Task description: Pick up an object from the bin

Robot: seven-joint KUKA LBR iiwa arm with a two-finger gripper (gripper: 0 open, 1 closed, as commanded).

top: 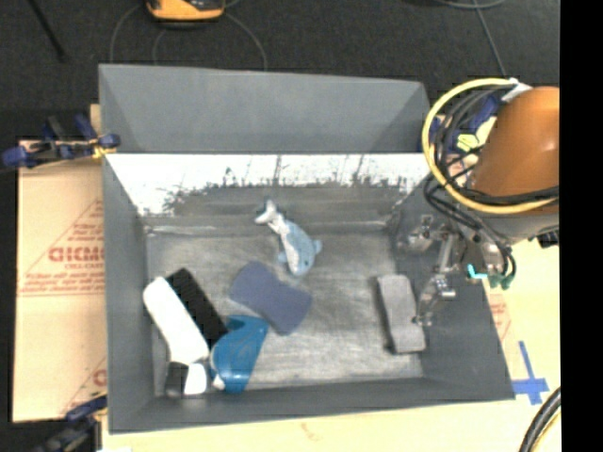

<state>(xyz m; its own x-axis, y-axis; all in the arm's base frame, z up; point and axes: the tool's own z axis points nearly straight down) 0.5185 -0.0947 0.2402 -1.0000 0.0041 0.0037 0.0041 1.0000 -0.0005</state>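
- Camera view is showing the pincer (pixel 429 301) hanging low over the right part of the bin (pixel 283 111), below the arm's orange cover (pixel 523 139). Whether it is standing wide or narrow I cannot tell, and nothing is showing as held in it.
- Just to its left, a grey block (pixel 398 314) is lying flat on the floor, its long side running roughly along the right wall. The pincer is sitting at the block's right edge, touching or almost touching; I cannot tell which. As the nearest thing, lying alone with bare floor on its left, it is looking like the likeliest pick.
- Farther left, well apart from the pincer, a small blue dolphin toy (pixel 297 248) is lying on its side, its white tail pointing toward the back wall.
- Beyond it and nearer the front, a flat grey-blue pad (pixel 270 297) is resting on the floor.
- Farthest from the pincer, in the front left corner, a bright blue cup (pixel 237 351), a black bar (pixel 198 307) and a white tube (pixel 174 323) are crowding together and touching, which is making them awkward to take singly.
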